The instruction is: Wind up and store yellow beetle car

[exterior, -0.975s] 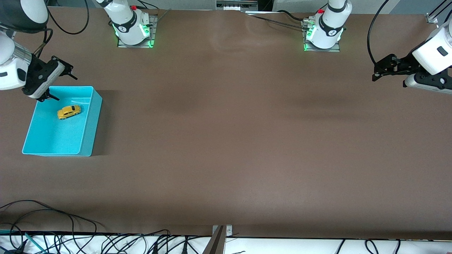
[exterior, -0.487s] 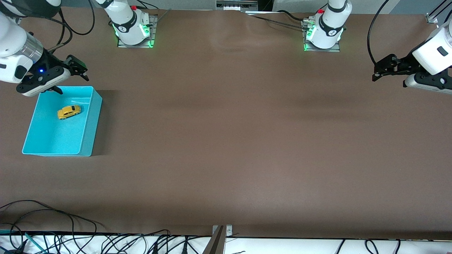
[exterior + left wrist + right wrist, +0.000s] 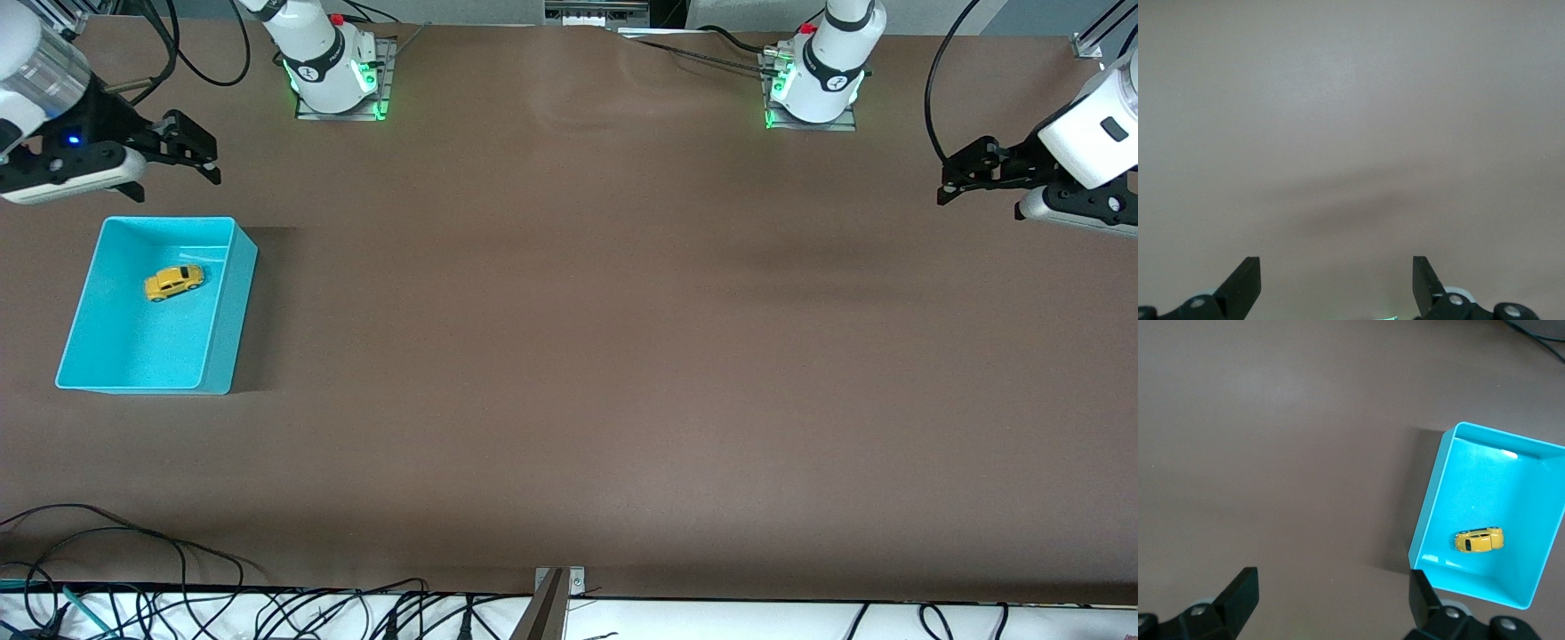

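Note:
The yellow beetle car (image 3: 173, 283) sits on its wheels inside the turquoise bin (image 3: 89, 293) at the right arm's end of the table. It also shows in the right wrist view (image 3: 1479, 540), in the bin (image 3: 1431, 500). My right gripper (image 3: 200, 156) is open and empty, up in the air over the bare table beside the bin's edge nearest the robots' bases. My left gripper (image 3: 956, 182) is open and empty over the bare table at the left arm's end, where that arm waits. The left wrist view shows only bare table between the fingertips (image 3: 1248, 277).
The brown table (image 3: 569, 356) stretches wide between the two arms. The two arm bases (image 3: 333, 71) stand along the edge farthest from the front camera. Cables (image 3: 133, 569) lie along the edge nearest to it.
My right gripper has risen and drawn back from over the bin toward the robots' bases, now over bare table. The car and the left arm have not moved.

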Available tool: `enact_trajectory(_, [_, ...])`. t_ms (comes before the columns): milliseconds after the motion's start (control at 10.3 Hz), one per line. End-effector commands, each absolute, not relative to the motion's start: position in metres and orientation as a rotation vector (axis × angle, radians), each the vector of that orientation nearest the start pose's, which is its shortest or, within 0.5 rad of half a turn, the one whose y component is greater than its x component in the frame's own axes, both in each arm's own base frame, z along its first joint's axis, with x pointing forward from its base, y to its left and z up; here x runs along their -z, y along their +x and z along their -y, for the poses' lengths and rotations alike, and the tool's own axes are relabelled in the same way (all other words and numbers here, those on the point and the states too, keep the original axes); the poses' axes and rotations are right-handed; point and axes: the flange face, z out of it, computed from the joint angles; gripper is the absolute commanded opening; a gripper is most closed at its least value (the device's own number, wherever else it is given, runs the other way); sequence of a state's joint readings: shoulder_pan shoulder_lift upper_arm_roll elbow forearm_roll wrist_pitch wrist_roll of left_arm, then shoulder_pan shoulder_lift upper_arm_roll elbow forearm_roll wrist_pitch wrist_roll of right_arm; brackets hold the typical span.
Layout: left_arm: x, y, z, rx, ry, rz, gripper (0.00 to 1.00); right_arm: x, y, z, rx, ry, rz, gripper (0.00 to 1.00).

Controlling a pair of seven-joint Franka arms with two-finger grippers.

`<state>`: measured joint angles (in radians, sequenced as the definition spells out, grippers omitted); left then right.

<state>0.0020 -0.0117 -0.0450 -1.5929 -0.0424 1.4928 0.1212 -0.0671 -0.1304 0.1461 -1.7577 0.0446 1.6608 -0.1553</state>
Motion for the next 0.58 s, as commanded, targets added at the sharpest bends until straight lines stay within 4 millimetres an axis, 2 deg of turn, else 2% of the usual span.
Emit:
enact_trajectory(0, [-0.62, 0.543, 0.027, -0.144, -3.167, -0.249, 1.0, -0.608, 0.54, -0.03, 0.063, -3.11, 0.252, 1.0])
enact_trajectory(97, [-0.62, 0.543, 0.027, -0.144, -3.167, -0.249, 1.0, -0.608, 0.54, -0.023, 0.066, -3.098, 0.214, 1.0])
enact_trajectory(292, [-0.62, 0.543, 0.027, -0.144, -3.167, -0.249, 1.0, -0.616, 0.538, -0.032, 0.059, -3.11, 0.099, 1.0])
enact_trajectory(390, [-0.62, 0.543, 0.027, -0.144, -3.167, -0.249, 1.0, -0.614, 0.539, -0.033, 0.03, -3.114, 0.107, 1.0])
enact_trajectory(487, [-0.62, 0.543, 0.027, -0.144, -3.167, -0.249, 1.0, -0.621, 0.544, -0.035, 0.018, -3.114, 0.118, 1.0])
